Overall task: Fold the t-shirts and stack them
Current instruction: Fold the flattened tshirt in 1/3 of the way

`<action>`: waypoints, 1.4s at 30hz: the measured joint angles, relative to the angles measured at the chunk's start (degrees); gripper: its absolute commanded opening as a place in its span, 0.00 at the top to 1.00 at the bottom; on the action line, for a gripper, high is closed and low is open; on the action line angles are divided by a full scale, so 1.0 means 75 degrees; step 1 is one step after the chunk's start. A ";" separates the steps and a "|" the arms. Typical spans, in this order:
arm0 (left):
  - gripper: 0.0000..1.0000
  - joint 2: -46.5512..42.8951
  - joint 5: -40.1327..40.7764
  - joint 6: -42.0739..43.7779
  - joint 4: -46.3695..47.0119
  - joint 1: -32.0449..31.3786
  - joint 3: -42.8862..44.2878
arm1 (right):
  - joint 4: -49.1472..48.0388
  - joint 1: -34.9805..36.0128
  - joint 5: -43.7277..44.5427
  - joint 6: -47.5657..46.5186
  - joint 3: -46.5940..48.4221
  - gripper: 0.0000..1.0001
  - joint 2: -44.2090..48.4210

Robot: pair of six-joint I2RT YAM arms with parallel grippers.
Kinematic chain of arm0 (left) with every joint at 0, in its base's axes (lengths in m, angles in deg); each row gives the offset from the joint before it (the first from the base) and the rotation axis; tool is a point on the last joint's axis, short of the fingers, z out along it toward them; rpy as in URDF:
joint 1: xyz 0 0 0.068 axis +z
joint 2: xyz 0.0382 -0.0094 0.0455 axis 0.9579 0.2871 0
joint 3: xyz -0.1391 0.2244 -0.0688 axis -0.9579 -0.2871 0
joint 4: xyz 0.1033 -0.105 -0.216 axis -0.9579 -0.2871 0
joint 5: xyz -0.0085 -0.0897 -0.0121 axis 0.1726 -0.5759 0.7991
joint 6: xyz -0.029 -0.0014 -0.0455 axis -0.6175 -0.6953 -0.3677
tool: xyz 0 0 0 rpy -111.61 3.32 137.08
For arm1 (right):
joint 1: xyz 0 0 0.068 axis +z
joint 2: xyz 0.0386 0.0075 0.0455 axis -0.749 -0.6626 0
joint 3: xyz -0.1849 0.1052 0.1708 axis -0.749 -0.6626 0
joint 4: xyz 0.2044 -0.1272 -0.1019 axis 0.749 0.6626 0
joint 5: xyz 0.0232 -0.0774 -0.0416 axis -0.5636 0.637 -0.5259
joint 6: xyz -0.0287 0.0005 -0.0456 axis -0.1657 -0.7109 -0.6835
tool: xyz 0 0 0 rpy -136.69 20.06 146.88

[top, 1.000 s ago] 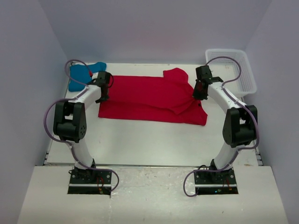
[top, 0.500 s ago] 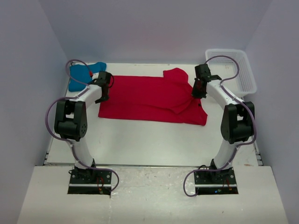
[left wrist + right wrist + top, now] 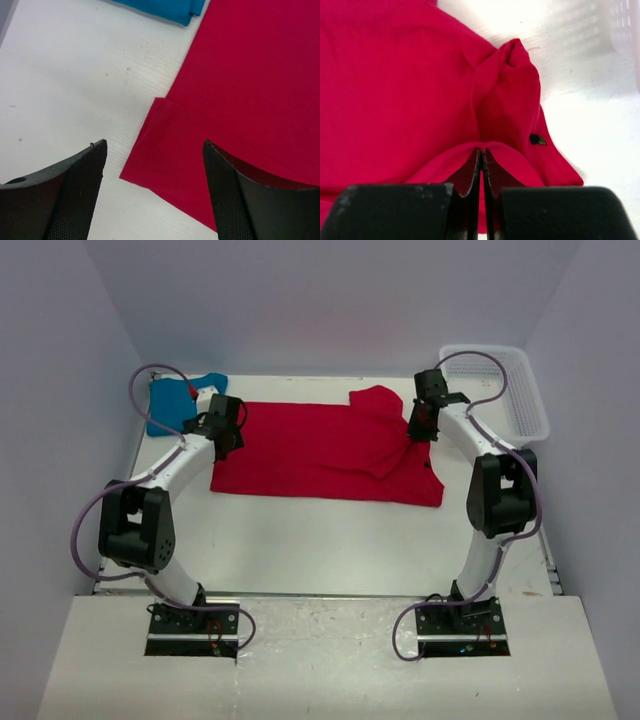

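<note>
The red t-shirt (image 3: 320,450) lies spread across the middle of the table, folded lengthwise, with a bunched sleeve at its far right (image 3: 512,80). The teal-blue t-shirt (image 3: 170,400) lies folded at the far left corner, and its edge (image 3: 165,9) shows at the top of the left wrist view. My left gripper (image 3: 226,435) hovers open over the red shirt's left corner (image 3: 150,160), holding nothing. My right gripper (image 3: 421,425) is shut on a raised fold of the red t-shirt (image 3: 482,155) at its right side.
A white mesh basket (image 3: 520,390) stands at the far right corner, close behind the right arm; its edge (image 3: 625,25) shows in the right wrist view. Walls enclose the table on three sides. Bare white tabletop (image 3: 320,540) lies in front of the red shirt.
My left gripper has opened and let go of the red shirt's left edge, and has risen slightly toward the far side. My right gripper has shifted a little farther back, still pinching the cloth.
</note>
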 measured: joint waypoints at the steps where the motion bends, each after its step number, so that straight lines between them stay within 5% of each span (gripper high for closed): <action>1: 0.23 -0.0090 -0.0076 -0.0006 0.0058 -0.0032 -0.0061 | -0.0003 -0.0003 0.0000 -0.0003 0.0064 1.00 -0.0070; 4: 0.23 -0.0300 -0.0271 -0.0029 0.0160 -0.0178 -0.0283 | 0.0087 -0.0041 0.0000 -0.0012 0.0399 0.96 -0.0408; 5: 0.23 -0.0341 -0.0335 -0.0032 0.0172 -0.0227 -0.0338 | 0.0105 -0.0055 0.0003 -0.0015 0.0527 0.88 -0.0527; 6: 0.23 -0.0370 -0.0385 -0.0026 0.0178 -0.0280 -0.0376 | 0.0108 -0.0085 0.0009 -0.0023 0.0656 0.64 -0.0653; 7: 0.23 -0.0399 -0.0428 -0.0026 0.0181 -0.0323 -0.0408 | 0.0099 -0.0102 0.0020 0.0015 0.0717 0.52 -0.0726; 9: 0.23 -0.0478 -0.0536 -0.0020 0.0175 -0.0382 -0.0458 | 0.0119 -0.0134 0.0061 -0.0050 0.0726 0.33 -0.0764; 10: 0.23 -0.0513 -0.0580 0.0006 0.0175 -0.0405 -0.0469 | 0.0114 -0.0134 0.0079 -0.0073 0.0714 0.31 -0.0761; 15: 0.25 -0.0749 -0.0839 0.0017 0.0236 -0.0557 -0.0577 | 0.0067 -0.0032 0.0044 -0.0198 0.0300 0.31 -0.0388; 20: 0.30 -0.0775 -0.1116 0.0012 0.0414 -0.1256 -0.0583 | -0.0026 0.0487 -0.0525 -0.0326 -0.0493 0.49 0.0321; 27: 0.30 -0.0731 -0.1364 0.0012 0.0472 -0.2060 -0.0577 | -0.0475 0.1026 -0.1215 -0.0297 -0.1469 0.51 0.0466; 42: 0.30 -0.0822 -0.1361 0.0017 0.0475 -0.2063 -0.0577 | -0.1099 0.1169 -0.1798 -0.0090 -0.1652 0.53 -0.0032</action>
